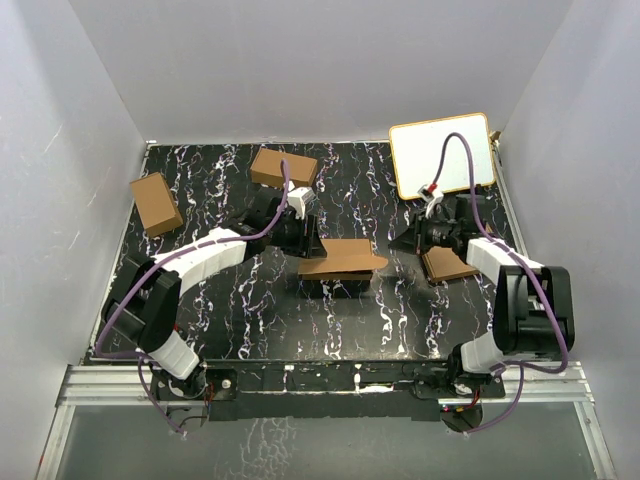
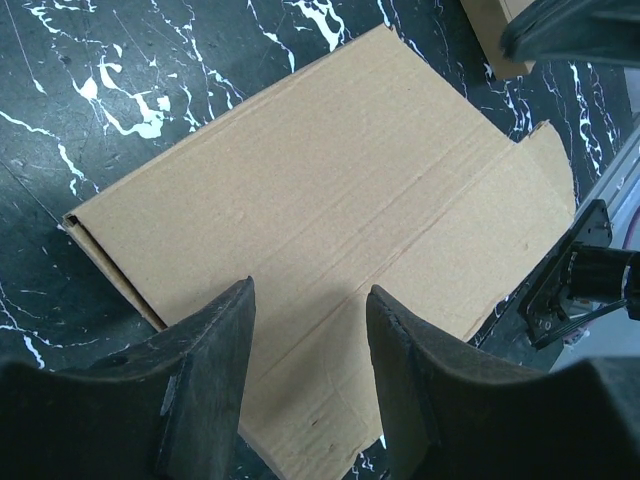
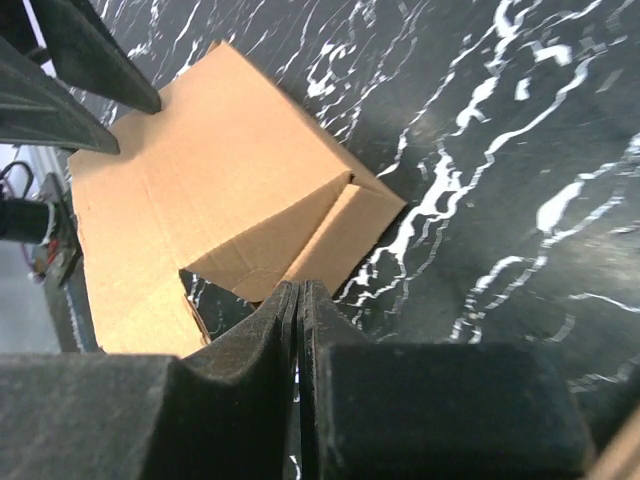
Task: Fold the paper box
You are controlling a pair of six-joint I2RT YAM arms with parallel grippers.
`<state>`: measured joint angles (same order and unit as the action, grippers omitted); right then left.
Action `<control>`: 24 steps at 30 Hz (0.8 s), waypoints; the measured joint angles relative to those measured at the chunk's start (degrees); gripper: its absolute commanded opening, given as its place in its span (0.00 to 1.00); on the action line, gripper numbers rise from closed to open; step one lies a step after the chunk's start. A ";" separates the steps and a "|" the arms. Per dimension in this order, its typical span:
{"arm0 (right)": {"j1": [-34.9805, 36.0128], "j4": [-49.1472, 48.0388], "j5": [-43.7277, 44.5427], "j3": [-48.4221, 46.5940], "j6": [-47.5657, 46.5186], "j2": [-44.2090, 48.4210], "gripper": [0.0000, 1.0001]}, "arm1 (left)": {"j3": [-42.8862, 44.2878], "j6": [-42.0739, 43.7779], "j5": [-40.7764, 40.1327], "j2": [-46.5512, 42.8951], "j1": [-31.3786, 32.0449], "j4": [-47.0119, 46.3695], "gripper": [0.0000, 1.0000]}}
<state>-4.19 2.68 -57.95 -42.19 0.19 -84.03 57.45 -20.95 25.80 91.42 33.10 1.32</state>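
The paper box [image 1: 342,262] lies mid-table as a shallow, partly closed brown cardboard box with creases and flaps. From the left wrist it fills the view as a wide sheet [image 2: 330,190] with a tab at its right end. My left gripper [image 1: 305,240] hovers over its left end, open [image 2: 310,300], the fingers [image 2: 215,350] apart with only the sheet's surface showing behind them. My right gripper [image 1: 402,240] is at the box's right end, shut [image 3: 300,288] with nothing between the fingers. Just ahead of its tips, a flap of the box [image 3: 200,170] is partly lifted off the table.
Two short brown cartons sit at the back left, one [image 1: 156,203] near the left edge and one [image 1: 283,167] behind the left arm. A pile of brown sheets [image 1: 447,265] lies under the right arm. A white board [image 1: 440,155] stands at the back right.
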 measured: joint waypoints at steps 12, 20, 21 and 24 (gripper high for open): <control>7.78 0.24 -5.62 -3.61 1.70 -12.22 0.08 | 0.42 -0.57 1.09 0.74 -0.04 0.02 0.47; 8.57 0.31 -6.84 -4.20 1.68 -13.25 0.08 | 1.14 -0.72 1.75 2.08 -0.07 0.00 0.47; 8.57 0.31 -6.86 -4.22 1.68 -13.25 0.08 | 1.14 -0.72 1.79 2.08 -0.07 0.00 0.47; 8.33 0.35 -6.93 -4.22 1.66 -13.25 0.08 | 1.18 -0.72 1.84 2.08 -0.07 0.04 0.47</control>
<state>4.14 3.03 -64.88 -46.41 1.85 -97.27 58.63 -21.67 27.64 93.49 33.04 1.37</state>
